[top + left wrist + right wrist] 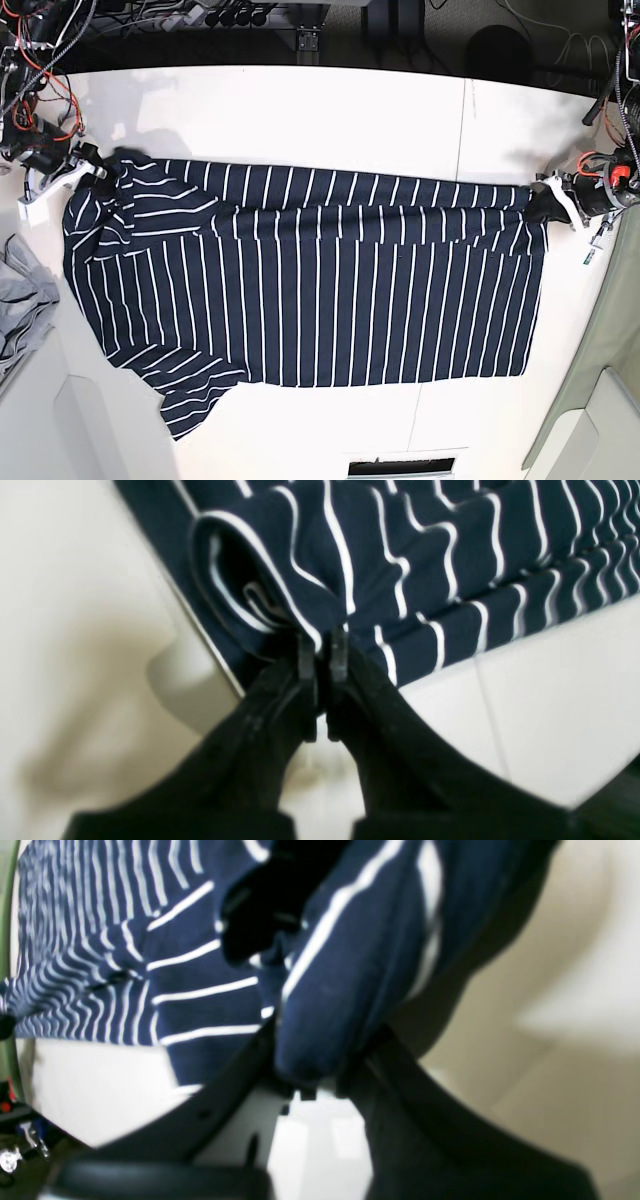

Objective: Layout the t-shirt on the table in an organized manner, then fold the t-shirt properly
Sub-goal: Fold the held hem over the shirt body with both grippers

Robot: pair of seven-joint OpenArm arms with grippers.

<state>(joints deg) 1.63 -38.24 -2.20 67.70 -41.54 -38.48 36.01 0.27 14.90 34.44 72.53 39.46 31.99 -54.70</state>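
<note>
My left gripper (322,652) pinches one far corner of the t-shirt (300,300), my right gripper (320,1075) clamps the other. The shirt lies spread on the table (300,110). I should lift both corners evenly, keeping the edge taut.

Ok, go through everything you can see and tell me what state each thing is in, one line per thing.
t-shirt: spread across the table, far edge folded over, pinched at both ends of that edge
left gripper: shut on the t-shirt's edge
right gripper: shut on a bunch of t-shirt fabric
table: white, mostly covered by the t-shirt
grey cloth: crumpled at the table's edge, untouched
</note>
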